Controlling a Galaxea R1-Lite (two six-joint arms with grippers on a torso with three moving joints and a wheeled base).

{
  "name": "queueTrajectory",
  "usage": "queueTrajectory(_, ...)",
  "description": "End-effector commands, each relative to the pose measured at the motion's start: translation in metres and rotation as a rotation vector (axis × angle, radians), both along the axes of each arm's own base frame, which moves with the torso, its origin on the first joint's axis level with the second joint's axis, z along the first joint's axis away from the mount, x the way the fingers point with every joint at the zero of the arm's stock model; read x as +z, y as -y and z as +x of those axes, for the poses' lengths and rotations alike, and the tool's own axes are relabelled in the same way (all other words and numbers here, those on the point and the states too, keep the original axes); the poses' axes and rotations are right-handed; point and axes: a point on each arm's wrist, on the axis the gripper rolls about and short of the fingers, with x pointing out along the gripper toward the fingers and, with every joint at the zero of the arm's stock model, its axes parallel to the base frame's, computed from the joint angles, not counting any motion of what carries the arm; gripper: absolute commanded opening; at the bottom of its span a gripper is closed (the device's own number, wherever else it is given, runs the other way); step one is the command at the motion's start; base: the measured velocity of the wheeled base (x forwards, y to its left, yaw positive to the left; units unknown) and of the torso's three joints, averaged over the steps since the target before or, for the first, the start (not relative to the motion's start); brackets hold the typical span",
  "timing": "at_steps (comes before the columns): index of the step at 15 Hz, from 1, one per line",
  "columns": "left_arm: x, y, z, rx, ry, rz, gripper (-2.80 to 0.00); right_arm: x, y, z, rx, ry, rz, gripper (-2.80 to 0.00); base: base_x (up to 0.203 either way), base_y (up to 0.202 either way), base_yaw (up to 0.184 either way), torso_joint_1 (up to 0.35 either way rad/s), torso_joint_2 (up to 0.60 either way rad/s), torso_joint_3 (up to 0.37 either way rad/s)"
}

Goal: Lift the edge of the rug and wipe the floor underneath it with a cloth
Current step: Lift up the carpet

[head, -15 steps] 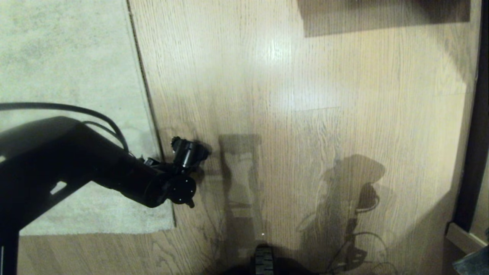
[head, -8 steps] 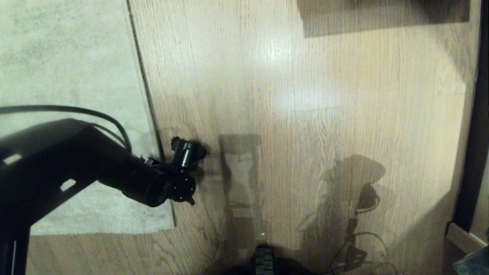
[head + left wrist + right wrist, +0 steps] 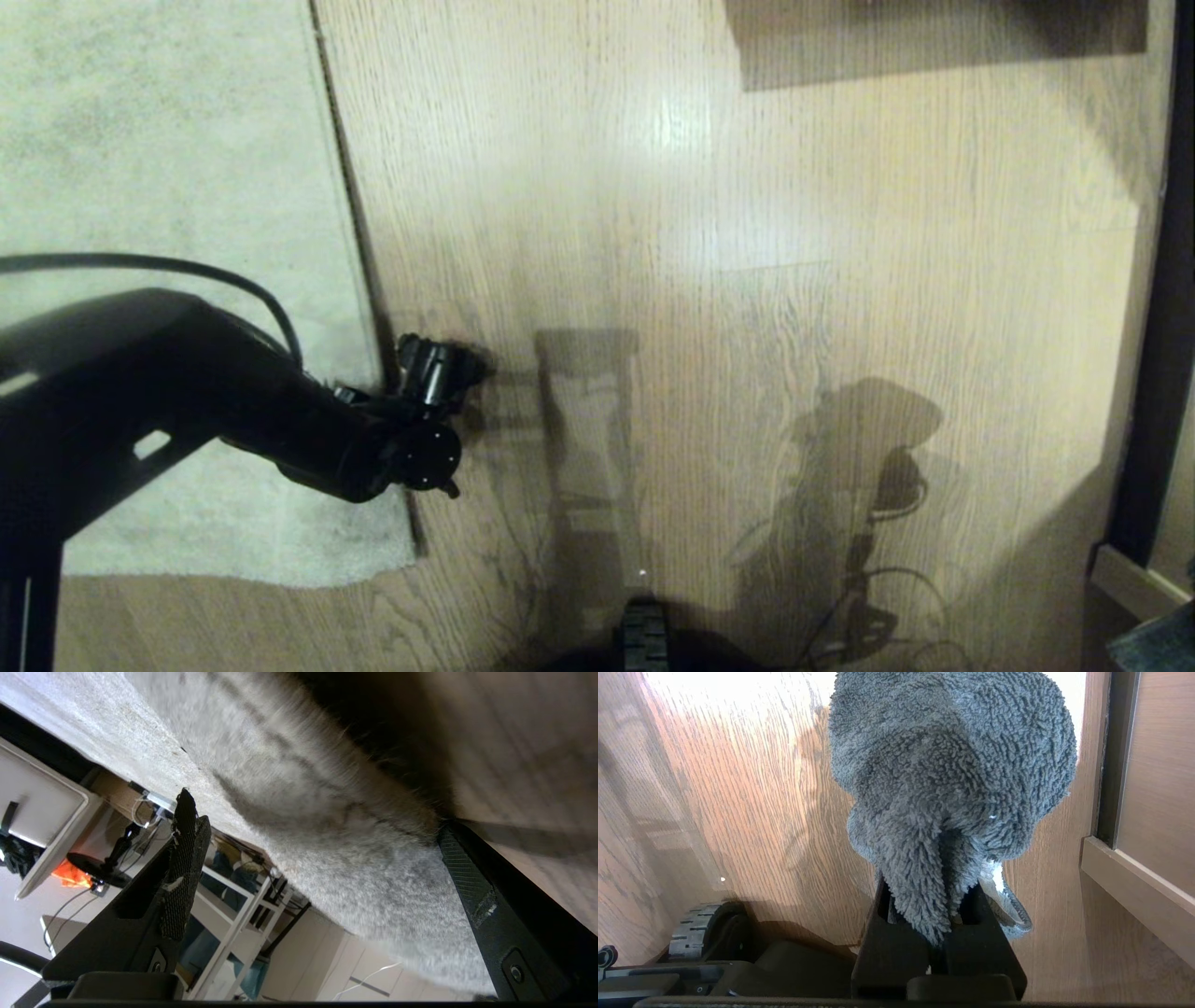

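— How is the head view lit?
— A bright glare patch is seen on the floor (image 3: 681,121), with dimmer corners; soft shadows of the robot are cast toward the right, and a dark band lies along the rug edge (image 3: 359,243).
— And the wrist views?
— The rug pile is smeared by blur in the left one. In the right one the cloth (image 3: 952,779) is rendered sharply, backlit by washed-out floor behind it.

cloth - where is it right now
The cloth is clamped in the right gripper, seen mostly in the right wrist view, hanging over the wood floor beside a wall panel.
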Motion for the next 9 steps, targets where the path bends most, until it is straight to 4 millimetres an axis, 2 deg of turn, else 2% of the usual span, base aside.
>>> queueTrajectory(1,0.001,-0.008,-0.004,0.021,-0.001,0.006,0.00,0.000,0.000,0.000,0.000,-0.002,0.000,-2.80,0.000,0.000,0.000,0.000,0.00,0.000)
queueTrajectory(9,0.009,-0.050,-0.036,0.110,-0.028,0.014,0.00,0.000,0.000,0.000,0.000,0.000,0.000,-2.80,0.000,0.000,0.000,0.000,0.00,0.000)
